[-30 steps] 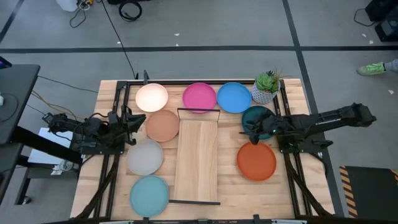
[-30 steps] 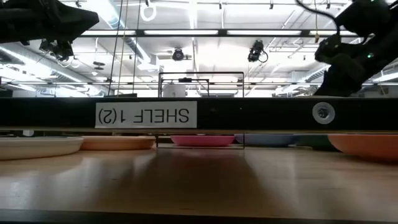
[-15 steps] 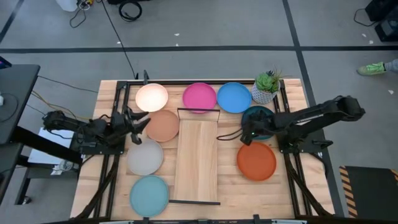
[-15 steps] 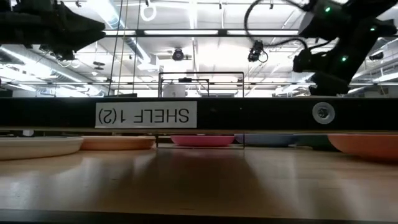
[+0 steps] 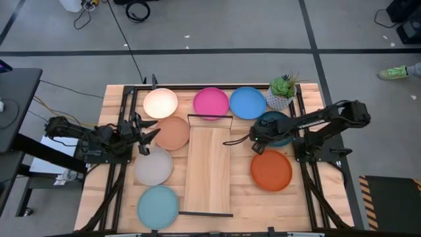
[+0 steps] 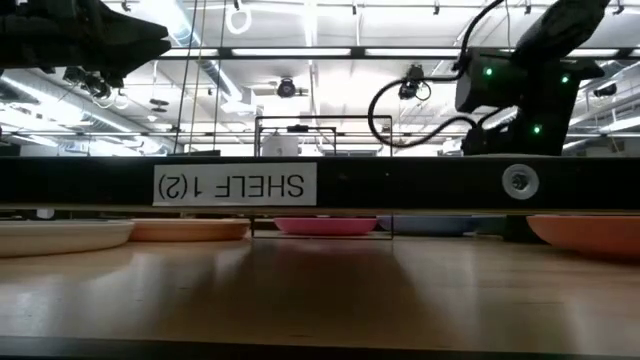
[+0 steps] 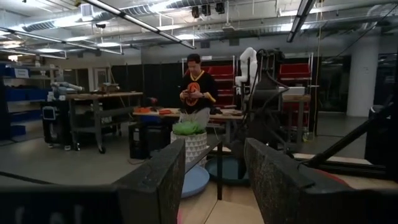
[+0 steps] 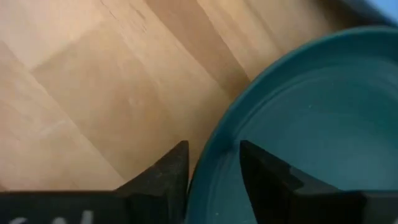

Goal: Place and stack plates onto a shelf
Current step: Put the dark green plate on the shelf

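Right wrist view settles the key relation: the right gripper [image 8: 214,180] has its 2 fingers parted on either side of the dark teal plate [image 8: 298,118]'s rim, 1 outside over the wood, 1 inside the dish, not yet closed on it. In the high view this round, shallow, matte plate [image 5: 276,126] lies right of centre, between the blue plate [image 5: 247,103] and the orange plate [image 5: 271,170], the shelf [image 5: 208,168] just to its left. The left gripper [image 5: 146,129], open and empty, waits at centre left by the tan plate [image 5: 172,133], so the right arm is nearer.
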Controlling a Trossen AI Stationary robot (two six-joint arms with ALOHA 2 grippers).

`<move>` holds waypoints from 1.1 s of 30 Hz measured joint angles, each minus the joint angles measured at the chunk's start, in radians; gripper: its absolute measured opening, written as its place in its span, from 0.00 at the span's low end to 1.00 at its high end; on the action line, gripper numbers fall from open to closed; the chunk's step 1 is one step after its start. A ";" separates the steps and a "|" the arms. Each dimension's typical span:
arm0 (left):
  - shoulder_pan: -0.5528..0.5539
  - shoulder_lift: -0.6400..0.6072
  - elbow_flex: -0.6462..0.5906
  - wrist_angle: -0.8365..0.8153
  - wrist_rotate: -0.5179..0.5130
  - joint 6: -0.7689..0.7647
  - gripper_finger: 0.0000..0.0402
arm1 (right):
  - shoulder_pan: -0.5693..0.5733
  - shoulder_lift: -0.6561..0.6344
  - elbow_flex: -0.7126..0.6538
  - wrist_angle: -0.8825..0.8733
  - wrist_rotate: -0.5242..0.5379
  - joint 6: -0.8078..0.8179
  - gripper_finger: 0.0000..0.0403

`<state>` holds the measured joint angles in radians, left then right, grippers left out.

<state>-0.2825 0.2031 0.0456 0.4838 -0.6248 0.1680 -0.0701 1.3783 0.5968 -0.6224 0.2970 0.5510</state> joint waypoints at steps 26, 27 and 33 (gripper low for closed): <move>-0.002 0.000 0.000 -0.024 0.171 -0.052 0.43 | 0.308 0.004 0.430 -0.365 -0.113 -0.030 0.04; -0.002 0.000 0.000 -0.038 0.160 -0.057 0.43 | 0.334 0.004 0.442 -0.364 -0.102 -0.054 0.04; 0.007 0.000 0.000 -0.087 0.093 -0.074 0.43 | 0.466 0.004 0.481 -0.268 -0.074 -0.163 0.04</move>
<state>-0.2755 0.2028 0.0456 0.3973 -0.5320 0.0945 0.3958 1.3825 1.0775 -0.8900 0.2225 0.3883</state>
